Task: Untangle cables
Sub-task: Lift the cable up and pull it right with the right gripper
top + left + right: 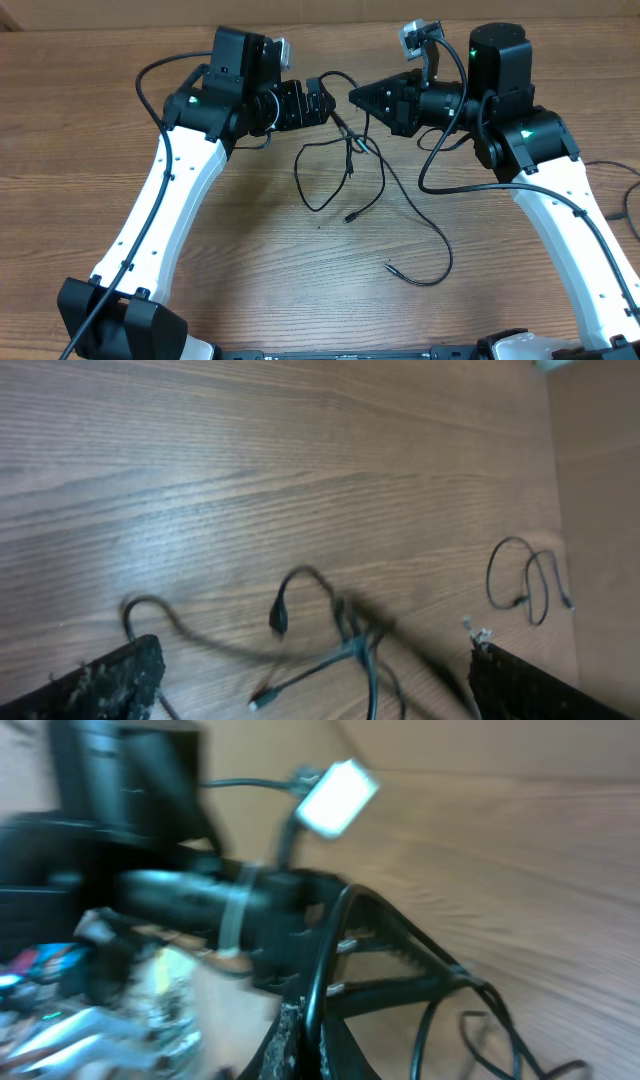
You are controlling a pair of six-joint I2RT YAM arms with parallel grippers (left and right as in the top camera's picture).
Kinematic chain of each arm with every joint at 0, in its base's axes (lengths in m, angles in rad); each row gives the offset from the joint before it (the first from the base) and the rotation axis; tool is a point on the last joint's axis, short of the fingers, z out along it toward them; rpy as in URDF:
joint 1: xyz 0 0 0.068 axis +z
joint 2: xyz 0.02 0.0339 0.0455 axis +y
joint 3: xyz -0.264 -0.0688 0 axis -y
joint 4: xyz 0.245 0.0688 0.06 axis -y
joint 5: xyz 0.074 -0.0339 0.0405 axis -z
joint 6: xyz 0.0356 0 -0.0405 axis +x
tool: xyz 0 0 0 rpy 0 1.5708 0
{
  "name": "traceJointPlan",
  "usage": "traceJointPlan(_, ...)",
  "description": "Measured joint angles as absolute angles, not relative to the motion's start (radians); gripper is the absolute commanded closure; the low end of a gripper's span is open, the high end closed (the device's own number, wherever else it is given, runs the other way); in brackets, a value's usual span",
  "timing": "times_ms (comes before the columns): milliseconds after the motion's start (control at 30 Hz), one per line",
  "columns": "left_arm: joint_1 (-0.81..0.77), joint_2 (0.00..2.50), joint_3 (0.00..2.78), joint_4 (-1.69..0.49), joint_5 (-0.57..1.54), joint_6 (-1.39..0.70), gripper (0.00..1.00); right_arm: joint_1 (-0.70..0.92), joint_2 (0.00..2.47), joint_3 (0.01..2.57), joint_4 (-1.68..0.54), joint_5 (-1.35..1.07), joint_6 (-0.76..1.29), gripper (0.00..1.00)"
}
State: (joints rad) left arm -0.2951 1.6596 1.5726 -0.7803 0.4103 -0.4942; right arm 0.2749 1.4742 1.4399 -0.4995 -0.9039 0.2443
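left arm (165, 195): white link, black joint housings, green light (193, 99) | right arm (580, 215): same white-and-black, green-lit | thick black wiring (150, 72) looped outside both

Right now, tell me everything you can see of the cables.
The cables are thin, black, flexible cords, knotted together in the air above the wooden table between the left gripper and right gripper. Loose loops trail toward the robot's base, ending in small plugs. The right gripper holds a strand.
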Motion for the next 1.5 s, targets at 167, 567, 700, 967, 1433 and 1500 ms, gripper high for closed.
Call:
traceJointPlan(167,-0.295,1.669,1.546,-0.678,0.379,-0.557,0.12,0.275,1.474,1.440,-0.493,-1.038,0.289,0.96)
traceJointPlan(567,-0.263,1.674,1.545,-0.710,-0.130,-0.704,0.64,0.223,1.473,1.440,-0.587,-1.155,0.306,0.96)
traceJointPlan(700,-0.213,1.674,1.544,-0.730,-0.201,-0.750,0.71,0.202,1.470,1.440,-0.654,-1.073,0.296,0.96)
traceJointPlan(967,-0.102,1.674,1.544,-0.756,-0.206,-0.783,0.96,0.157,1.464,1.444,-0.913,-0.488,0.287,0.96)
traceJointPlan(1433,-0.108,1.674,1.544,-0.866,0.020,-0.776,0.04,0.155,1.461,1.446,-0.719,-0.319,0.055,0.96)
traceJointPlan(1500,-0.114,1.674,1.544,-0.899,0.027,-0.780,0.00,0.148,1.456,1.458,-0.669,-0.322,0.038,0.96)
